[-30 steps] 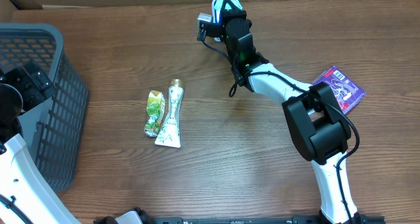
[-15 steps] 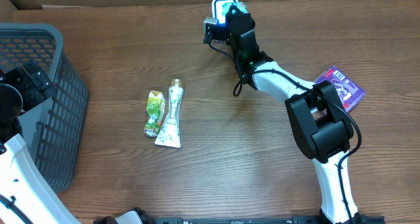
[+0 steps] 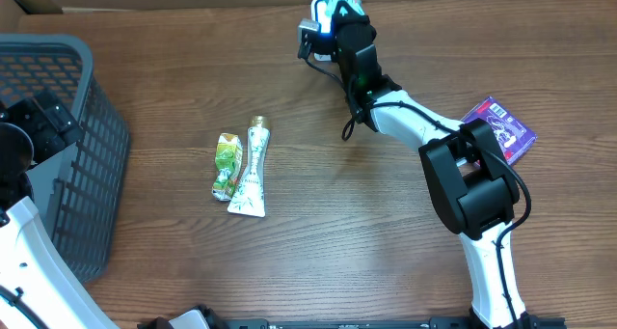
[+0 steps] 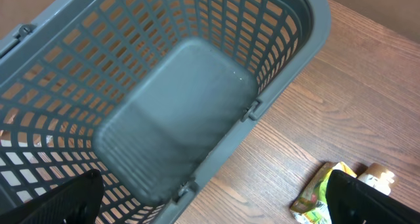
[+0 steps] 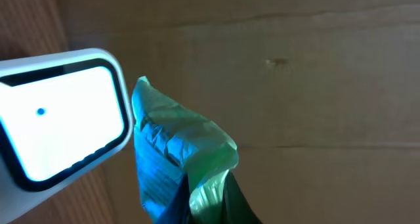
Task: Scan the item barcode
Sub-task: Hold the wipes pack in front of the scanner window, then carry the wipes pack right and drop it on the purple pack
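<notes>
My right claw (image 3: 339, 18) pinches the green packet (image 5: 176, 152) at the table (image 3: 318, 261)'s far edge, just beside the lit scanner (image 5: 59, 112). It looks light, soft, crinkly; I'd grip its sealed edge, while my left claw (image 4: 220, 201) hangs spread over the basket (image 4: 289, 27)

It looks like a shop checkout: a grey shopping basket (image 3: 96, 155), a glowing scanner (image 5: 59, 119) beside the right hand (image 3: 339, 13), and snack packs (image 3: 228, 165) on the table (image 3: 318, 233).

Overhead looks down; left wrist — close — shares the basket (image 4: 289, 27), right faces scanner (image 5: 59, 119).
</notes>
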`<state>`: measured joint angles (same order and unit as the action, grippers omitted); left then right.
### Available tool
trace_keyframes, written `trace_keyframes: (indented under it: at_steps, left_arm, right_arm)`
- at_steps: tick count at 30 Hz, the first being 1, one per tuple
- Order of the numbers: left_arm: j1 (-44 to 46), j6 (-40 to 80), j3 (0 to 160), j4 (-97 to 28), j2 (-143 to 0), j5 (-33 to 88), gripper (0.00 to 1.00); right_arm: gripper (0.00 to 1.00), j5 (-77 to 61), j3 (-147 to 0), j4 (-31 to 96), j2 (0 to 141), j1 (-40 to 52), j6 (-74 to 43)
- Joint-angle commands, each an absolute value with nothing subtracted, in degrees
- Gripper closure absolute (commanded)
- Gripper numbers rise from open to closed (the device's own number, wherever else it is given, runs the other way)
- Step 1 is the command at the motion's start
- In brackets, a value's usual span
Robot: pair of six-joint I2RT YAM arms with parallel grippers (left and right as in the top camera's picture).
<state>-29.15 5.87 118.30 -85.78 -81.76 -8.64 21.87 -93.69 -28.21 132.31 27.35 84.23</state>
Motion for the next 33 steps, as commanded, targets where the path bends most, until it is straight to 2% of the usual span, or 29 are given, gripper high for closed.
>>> trace_keyframes:
  at_steps: [1, 13, 16, 22, 25, 27, 33]
  left_arm:
    - [-29.23, 6.46, 118.91, -85.67, -81.76, -8.97, 0.0]
    - [-29.23, 6.46, 118.91, -85.67, -81.76, -8.97, 0.0]
    - [-29.23, 6.46, 118.91, -85.67, -81.76, -8.97, 0.0]
    - [-29.23, 6.46, 118.91, -85.67, -81.76, -8.97, 0.01]
    - [-29.23, 6.46, 118.91, -85.67, -81.76, -8.97, 0.0]
    - [-29.23, 6.46, 118.91, -85.67, -81.76, -8.97, 0.0]
    - [-29.23, 6.46, 118.91, -85.67, -81.76, -8.97, 0.0]
  right_arm:
    - [0.96, 22.44, -94.19, -29.5, 131.98, 27.27, 84.05]
    - [0.96, 22.48, -94.19, -28.12, 131.35, 27.66, 83.66]
    - [0.96, 22.48, -94.19, -27.49, 129.12, 28.12, 79.09]
    - [0.96, 22.44, -94.19, -12.88, 119.26, 29.47, 67.55]
    - [0.96, 21.26, -94.21, -2.35, 112.36, 30.81, 55.27]
    - [0.96, 17.85, -94.19, 6.24, 107.24, 31.46, 42.78]
    - [0.96, -1.06, -94.21, 31.22, 95.55, 27.99, -1.72]
